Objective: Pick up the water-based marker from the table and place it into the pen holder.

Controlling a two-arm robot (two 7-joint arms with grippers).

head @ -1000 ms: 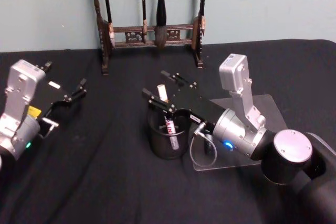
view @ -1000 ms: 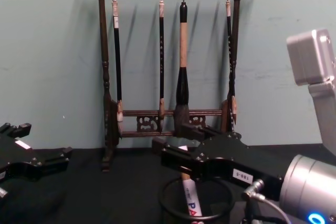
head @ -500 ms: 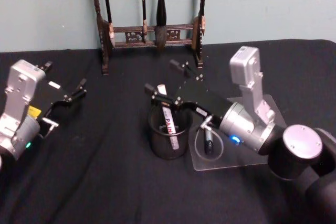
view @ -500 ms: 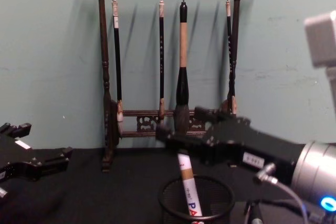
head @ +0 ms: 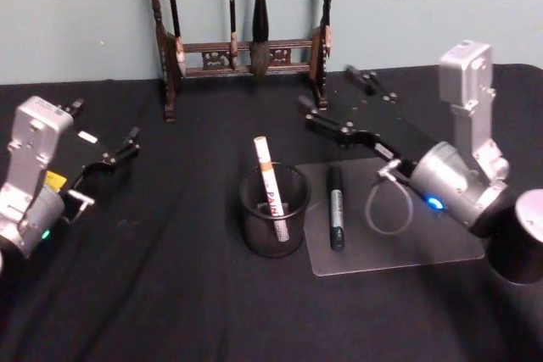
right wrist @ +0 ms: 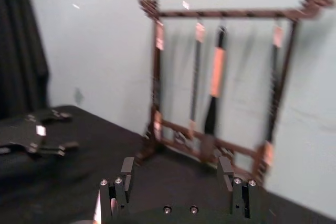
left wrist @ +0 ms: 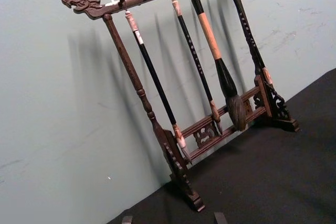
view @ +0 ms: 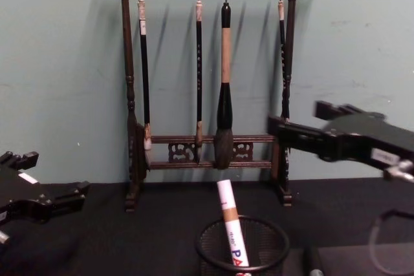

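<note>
**Marker standing in the pen holder, both tools apart**

You have the water-based marker (head: 265, 167) inside the pen holder (head: 254, 231), near the middle of the black-covered worktop (head: 170, 294). The marker has a white barrel with a tan band close to its upper end and printed lettering lower down. Its lower end sits in the cup, and its upper part rises clear of the rim, leaning toward 11 o'clock in the head view. Nothing is gripping it.

The pen holder is a small round black mesh cup, standing upright.

Your right tool (head: 329, 88) hangs above the worktop at about 2 o'clock from the cup and well apart from it. Its fingers are spread wide with nothing between them.

Your left tool (head: 103, 123) sits off at about 10 o'clock from the cup, fingers also apart and holding nothing.

A black pen (head: 336, 207) lies at 3 o'clock, just beside the cup, on a clear sheet (head: 424, 243). The brush rack (head: 246, 48) stands at 12 o'clock against the wall.
</note>
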